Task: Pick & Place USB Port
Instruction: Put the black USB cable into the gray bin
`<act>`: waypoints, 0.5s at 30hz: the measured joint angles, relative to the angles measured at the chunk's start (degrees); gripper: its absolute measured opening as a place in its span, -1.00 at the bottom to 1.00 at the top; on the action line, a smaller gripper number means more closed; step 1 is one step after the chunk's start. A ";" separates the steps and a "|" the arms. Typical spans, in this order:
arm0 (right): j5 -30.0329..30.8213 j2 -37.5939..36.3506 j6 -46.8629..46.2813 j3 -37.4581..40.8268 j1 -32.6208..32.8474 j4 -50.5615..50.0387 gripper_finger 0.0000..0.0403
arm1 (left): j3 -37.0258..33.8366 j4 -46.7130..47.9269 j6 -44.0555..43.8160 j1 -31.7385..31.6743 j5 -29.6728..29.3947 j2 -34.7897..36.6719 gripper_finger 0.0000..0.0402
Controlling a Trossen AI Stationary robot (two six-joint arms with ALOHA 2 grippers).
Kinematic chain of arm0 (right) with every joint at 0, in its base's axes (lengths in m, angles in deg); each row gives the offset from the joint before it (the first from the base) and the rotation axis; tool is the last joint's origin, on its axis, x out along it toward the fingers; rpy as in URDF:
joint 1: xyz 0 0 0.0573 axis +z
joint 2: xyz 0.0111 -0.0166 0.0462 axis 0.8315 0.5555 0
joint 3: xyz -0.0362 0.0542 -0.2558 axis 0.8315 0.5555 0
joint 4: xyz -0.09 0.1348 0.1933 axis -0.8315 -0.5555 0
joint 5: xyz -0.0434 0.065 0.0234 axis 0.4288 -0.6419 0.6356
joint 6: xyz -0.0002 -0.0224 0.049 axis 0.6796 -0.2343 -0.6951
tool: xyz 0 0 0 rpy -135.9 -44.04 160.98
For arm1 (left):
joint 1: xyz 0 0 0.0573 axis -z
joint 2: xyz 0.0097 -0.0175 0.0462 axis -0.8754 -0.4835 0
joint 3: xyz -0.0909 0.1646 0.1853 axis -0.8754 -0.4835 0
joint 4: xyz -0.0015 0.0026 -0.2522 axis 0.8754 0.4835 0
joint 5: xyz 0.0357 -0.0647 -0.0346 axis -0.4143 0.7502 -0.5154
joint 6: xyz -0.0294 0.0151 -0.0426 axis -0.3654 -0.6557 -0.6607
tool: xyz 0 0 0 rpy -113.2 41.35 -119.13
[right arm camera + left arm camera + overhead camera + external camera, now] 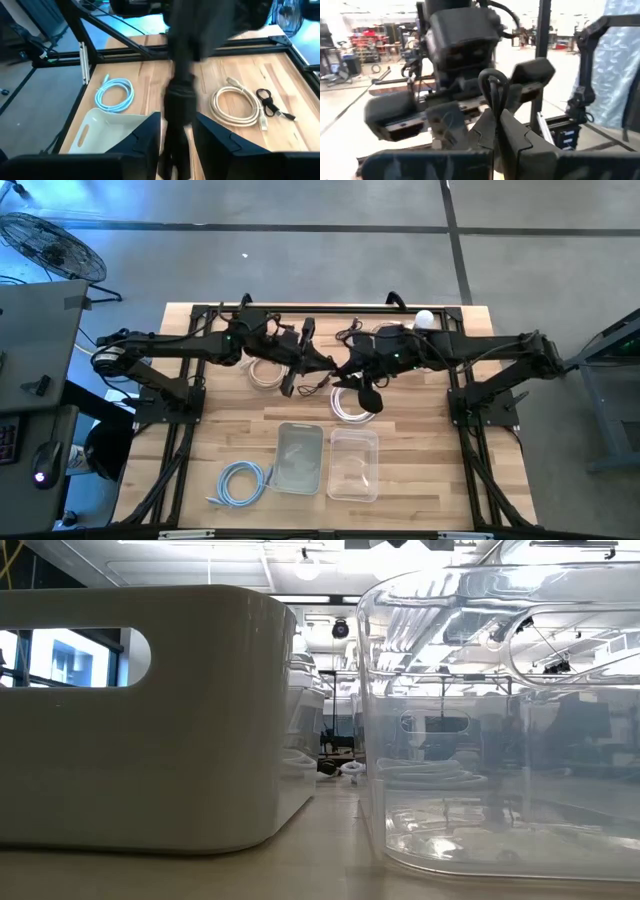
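The two arms meet over the middle of the wooden slatted surface, and the reason looks like a hand-over or a shared hold on one cable. In the right wrist view the right claw has its two dark fingers closed around a thick black cable plug, which stands upright between them. In the left wrist view the left claw is pinched together on a thin black cable loop, directly ahead of which hangs the other arm's blocky wrist. I judge these to be two ends of the same USB lead, though the pictures do not settle it.

Just beyond the right claw lie a coiled cream-white cable and a small black bundled cable. Farther off on its other side sit a coiled light-blue cable and the white opaque plastic bin; a clear plastic bin stands beside that.

Both arms reach inward nearly level from their outer mounts, wrists bent toward each other, claws almost touching.
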 joint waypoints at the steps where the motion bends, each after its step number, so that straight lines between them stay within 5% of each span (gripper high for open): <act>1: -0.03 -0.01 -0.25 -0.01 0.00 -0.03 -0.47 | 0.42 0.15 0.04 0.02 0.44 0.00 -1.00; 10: 0.11 0.06 -1.05 0.01 1.54 -1.39 -0.47 | 3.39 5.79 1.41 0.04 0.48 1.81 -1.00; 15: 1.33 -0.40 -1.07 0.01 2.29 -1.96 -0.47 | 5.38 18.61 7.06 0.02 -5.29 7.48 -1.00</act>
